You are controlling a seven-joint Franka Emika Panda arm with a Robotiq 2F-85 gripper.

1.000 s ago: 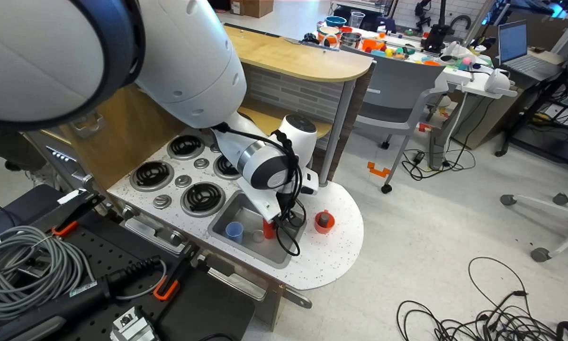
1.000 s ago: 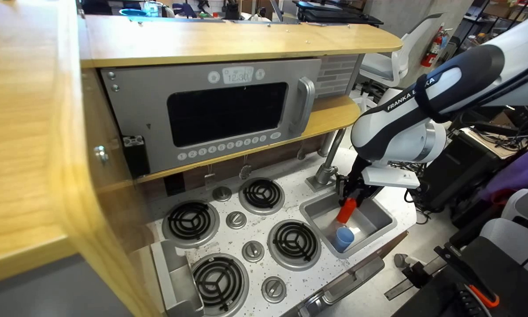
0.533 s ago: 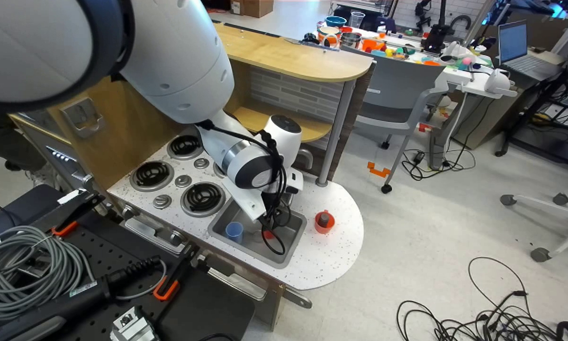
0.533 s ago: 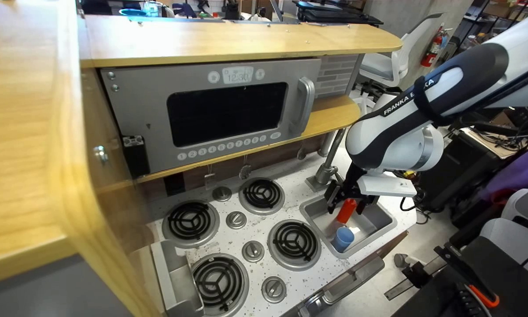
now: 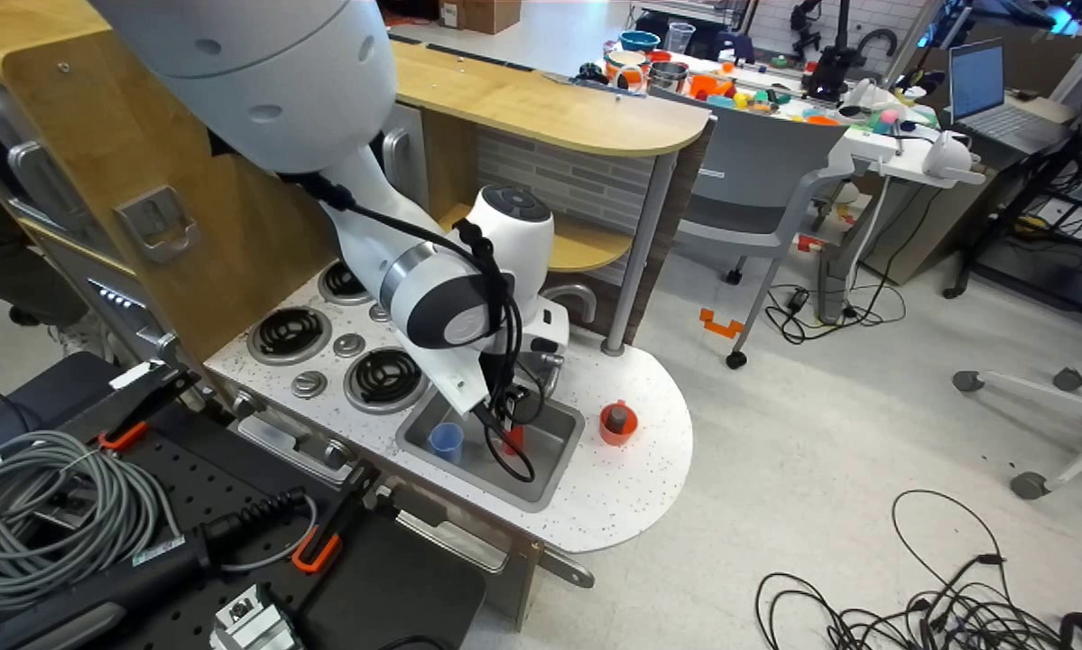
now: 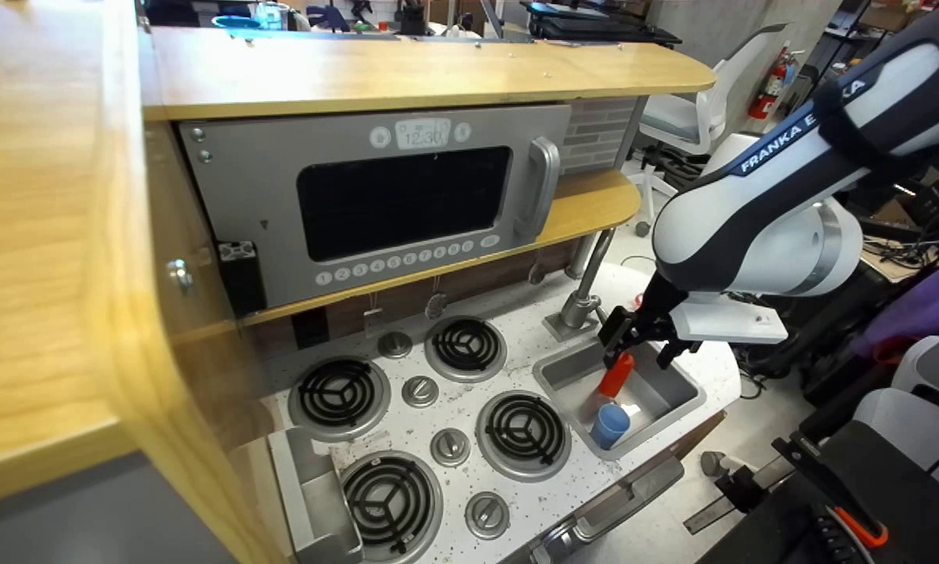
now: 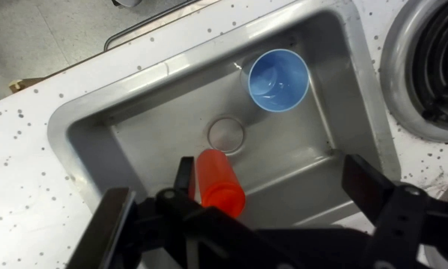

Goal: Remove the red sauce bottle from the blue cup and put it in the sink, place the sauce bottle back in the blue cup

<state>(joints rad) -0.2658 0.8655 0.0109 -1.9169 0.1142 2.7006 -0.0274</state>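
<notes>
Your gripper stands spread wide, empty; one finger lies near the red sauce bottle. Advise lifting straight clear.

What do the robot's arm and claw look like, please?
The arm is rounded and white, with black areas, a silver ring and white lettering, "FRANKA", on black. Black cables run along its outside. The claw is black, with two jointed fingers.

Premises around me presented as a robotics lab: white-and-black jointed arm, pale-wood mock kitchen unit, coiled grey cable, open grey laptop.
</notes>
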